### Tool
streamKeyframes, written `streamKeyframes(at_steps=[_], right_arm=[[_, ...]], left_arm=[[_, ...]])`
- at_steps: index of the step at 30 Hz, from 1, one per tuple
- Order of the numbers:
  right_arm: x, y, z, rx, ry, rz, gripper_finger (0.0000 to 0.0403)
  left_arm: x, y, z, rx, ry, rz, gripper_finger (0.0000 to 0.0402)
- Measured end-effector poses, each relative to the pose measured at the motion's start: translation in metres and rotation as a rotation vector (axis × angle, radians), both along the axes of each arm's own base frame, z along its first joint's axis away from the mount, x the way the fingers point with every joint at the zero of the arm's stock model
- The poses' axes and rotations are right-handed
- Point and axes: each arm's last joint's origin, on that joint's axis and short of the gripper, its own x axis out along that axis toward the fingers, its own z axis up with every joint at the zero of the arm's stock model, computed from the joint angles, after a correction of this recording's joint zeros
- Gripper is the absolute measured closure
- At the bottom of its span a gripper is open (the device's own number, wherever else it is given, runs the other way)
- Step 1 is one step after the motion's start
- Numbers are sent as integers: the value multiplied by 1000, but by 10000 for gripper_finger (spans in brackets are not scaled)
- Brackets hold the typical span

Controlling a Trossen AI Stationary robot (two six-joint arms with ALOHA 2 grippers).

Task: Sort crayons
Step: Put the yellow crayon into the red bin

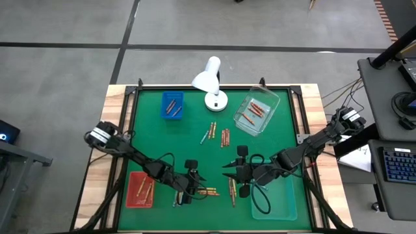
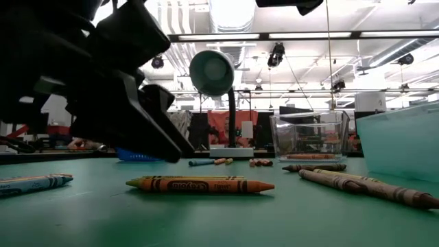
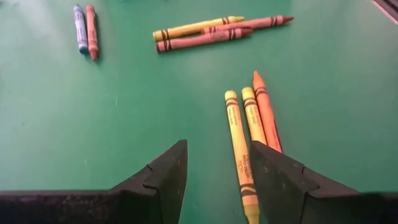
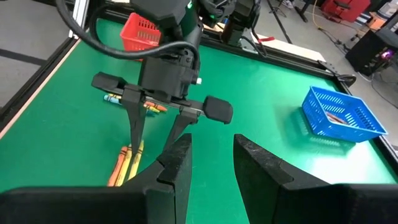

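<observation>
Left gripper (image 1: 190, 184) is down low over the green table (image 1: 195, 136), jaws spread and empty — in its wrist view a cluster of three crayons (image 3: 249, 124), two yellow and one orange, lies just ahead, angling toward the eleven o'clock side, with the nearest yellow running right alongside the inner face of one finger (image 3: 283, 186). Further out at eleven o'clock sit a blue and a red crayon together, and around twelve a yellow and two brownish-red ones are bundled.

The right gripper (image 1: 237, 174) hovers close by at the left one's three o'clock, jaws parted, nothing between them.

From above, more crayons lie mid-table, some already in the blue tray (image 1: 172, 105) at eleven, the clear bin (image 1: 256, 110) at one, and the red tray (image 1: 139, 190) at eight.

The risk here — those three lie touching, so closing could pinch two at once or flick the neighbours away. The two grippers are also near enough to clip each other
</observation>
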Motion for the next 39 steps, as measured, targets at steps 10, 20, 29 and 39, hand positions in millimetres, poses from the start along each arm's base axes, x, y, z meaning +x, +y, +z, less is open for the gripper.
streamKeyframes(at_steps=[10,20,29,39], right_arm=[[-1,-1,-4,28,8,-16,296],[-1,-1,-4,27,8,-16,296],[-1,-1,-4,26,8,-15,296],[-1,-1,-4,25,8,-15,296]], left_arm=[[1,0,-3,-17,3,12,246],[0,-1,-3,-53,15,16,246],[0,-1,-3,-53,15,20,246],[1,-1,-10,-68,24,37,245]])
